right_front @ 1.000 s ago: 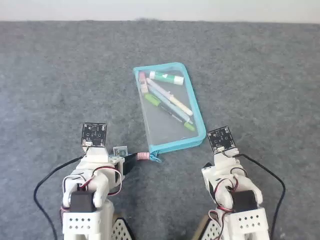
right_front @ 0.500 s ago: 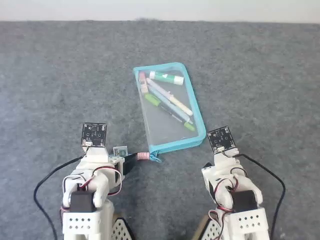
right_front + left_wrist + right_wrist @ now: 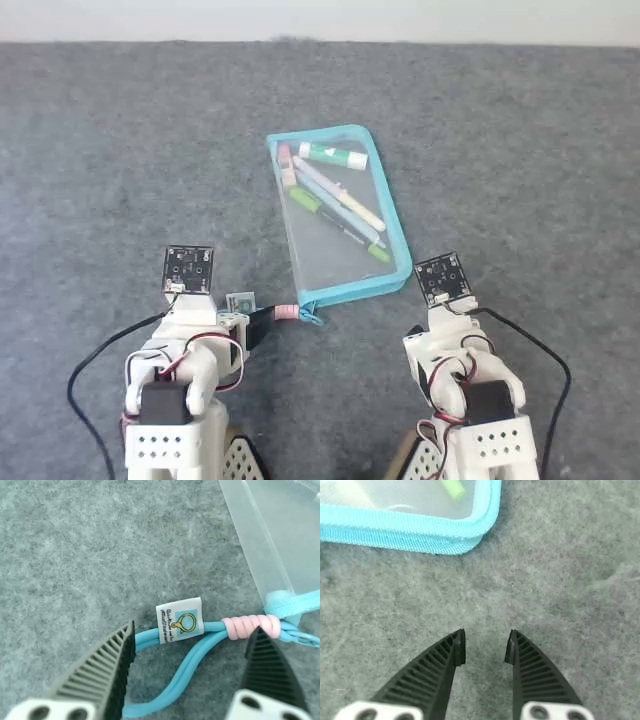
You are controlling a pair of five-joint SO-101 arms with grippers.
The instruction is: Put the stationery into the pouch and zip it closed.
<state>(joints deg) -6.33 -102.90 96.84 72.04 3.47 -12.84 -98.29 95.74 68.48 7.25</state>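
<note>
We judged zipping in hand: left gripper (image 3: 194, 628) spread astride the pull cord (image 3: 212, 626) of the pouch (image 3: 345, 262), right gripper (image 3: 487, 635) slightly parted; next, pinching that cord.

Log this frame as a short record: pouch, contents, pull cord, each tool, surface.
pouch: teal-edged, clear panel, flat on the mat, looks zipped
contents: pens and markers inside the pouch
pull cord: blue with a pink wrap, at the pouch corner
left tool: open, astride the pull cord, not gripping it
right tool: open, over bare mat near the pouch corner
surface: grey mat
</note>
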